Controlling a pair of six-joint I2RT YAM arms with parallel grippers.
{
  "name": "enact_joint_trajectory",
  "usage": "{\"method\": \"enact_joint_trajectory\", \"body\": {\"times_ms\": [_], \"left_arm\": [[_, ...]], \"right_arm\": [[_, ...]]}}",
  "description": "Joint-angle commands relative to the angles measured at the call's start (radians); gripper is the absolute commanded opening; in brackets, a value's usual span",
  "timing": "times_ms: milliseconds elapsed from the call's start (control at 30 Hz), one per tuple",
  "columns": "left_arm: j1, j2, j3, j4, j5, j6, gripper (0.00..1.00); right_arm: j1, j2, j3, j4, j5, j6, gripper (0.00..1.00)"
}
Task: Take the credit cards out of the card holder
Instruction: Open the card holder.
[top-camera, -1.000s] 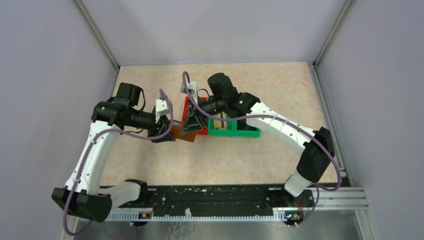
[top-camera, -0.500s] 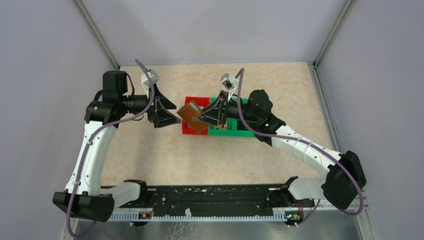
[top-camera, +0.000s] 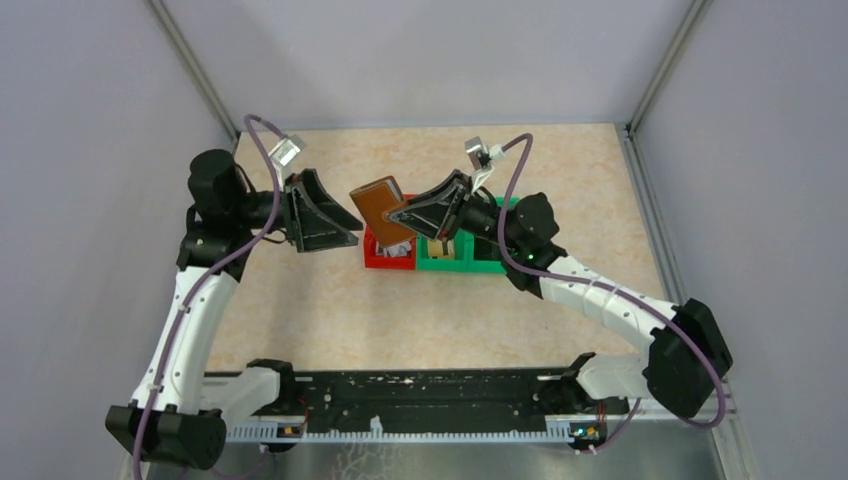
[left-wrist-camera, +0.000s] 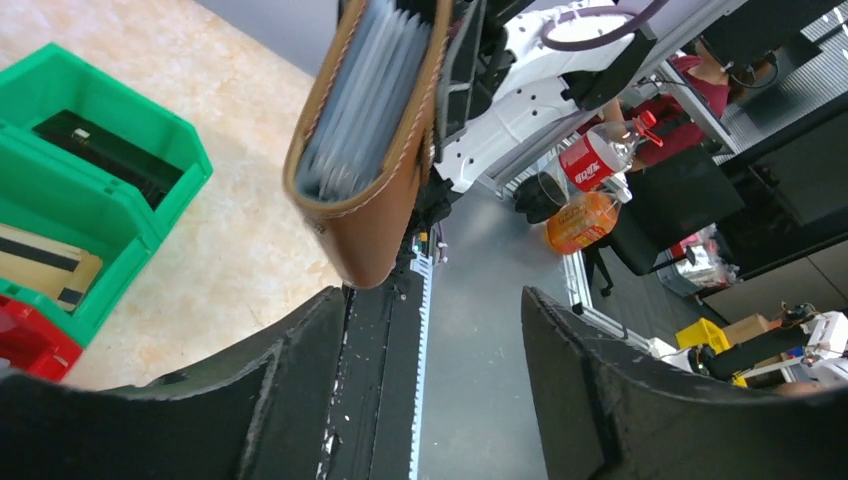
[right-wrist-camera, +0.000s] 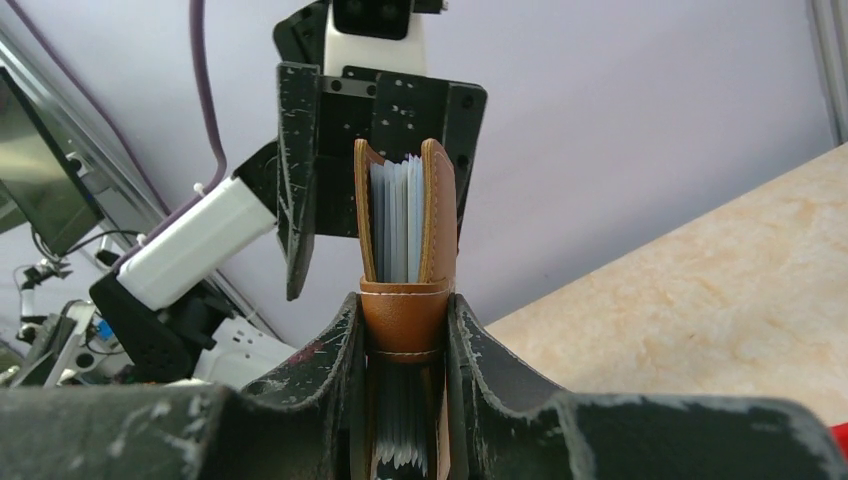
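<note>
Right gripper (right-wrist-camera: 405, 325) is clamped on one end of the small brown leather-look card holder (right-wrist-camera: 405, 215), held in the air over the red plastic bin (top-camera: 390, 258), its pale sleeves fanned. Left gripper (left-wrist-camera: 430, 310), fingers apart, hangs just beside the holder without touching it. One tan, dark-striped object lies in the green plastic bin (left-wrist-camera: 120, 215).

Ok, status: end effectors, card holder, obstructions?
Right end effector shut on card holder, lifted over red bin. Left end effector open, just clear of it. Nothing between them.
</note>
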Motion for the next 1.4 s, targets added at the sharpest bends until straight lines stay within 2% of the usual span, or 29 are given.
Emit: {"method": "enact_joint_trajectory", "body": {"times_ms": [0, 100, 200, 333, 400, 467, 533, 567, 700, 867, 1000, 1100, 1133, 1267, 1367], "left_arm": [[0.004, -0.041, -0.031, 0.242, 0.017, -0.184, 0.68], [0.005, -0.040, -0.027, 0.221, -0.020, -0.154, 0.60], [0.005, -0.032, -0.001, 0.114, -0.090, -0.058, 0.53], [0.004, -0.032, 0.015, 0.027, -0.144, 0.021, 0.52], [0.005, -0.036, 0.008, 0.020, -0.162, 0.026, 0.56], [0.005, -0.039, 0.007, 0.008, -0.171, 0.033, 0.65], [0.004, -0.041, 0.007, 0.003, -0.171, 0.033, 0.82], [0.005, -0.043, 0.006, 0.002, -0.170, 0.033, 0.86], [0.004, -0.049, -0.006, 0.019, -0.170, 0.022, 0.87], [0.004, -0.047, -0.019, 0.057, -0.161, -0.028, 0.73], [0.005, -0.047, -0.034, 0.132, -0.132, -0.098, 0.50], [0.005, -0.048, -0.021, 0.112, -0.145, -0.071, 0.28], [0.005, -0.046, -0.012, 0.084, -0.158, -0.044, 0.21], [0.005, -0.043, 0.021, -0.031, -0.247, 0.055, 0.06], [0.005, -0.040, 0.034, -0.086, -0.360, 0.095, 0.00]], "right_arm": [[0.034, 0.027, 0.011, 0.185, 0.044, 0.063, 0.00], [0.056, 0.047, 0.018, 0.199, 0.041, 0.067, 0.00], [0.062, 0.057, 0.016, 0.215, 0.040, 0.075, 0.00], [0.063, 0.050, 0.006, 0.228, 0.045, 0.076, 0.00], [0.063, 0.041, 0.000, 0.231, 0.048, 0.072, 0.00], [0.063, 0.034, -0.007, 0.234, 0.051, 0.071, 0.00], [0.063, 0.034, -0.013, 0.241, 0.052, 0.074, 0.00], [0.063, 0.037, -0.017, 0.252, 0.052, 0.080, 0.00], [0.082, 0.060, -0.016, 0.274, 0.050, 0.087, 0.00], [0.094, 0.097, -0.008, 0.320, 0.058, 0.103, 0.00], [0.111, 0.132, 0.009, 0.319, 0.063, 0.100, 0.00], [0.114, 0.134, 0.000, 0.304, 0.082, 0.085, 0.00], [0.114, 0.122, -0.007, 0.277, 0.099, 0.063, 0.06], [0.112, 0.028, 0.006, -0.005, 0.258, -0.125, 0.50], [0.121, -0.051, 0.028, -0.209, 0.469, -0.263, 0.66]]}}
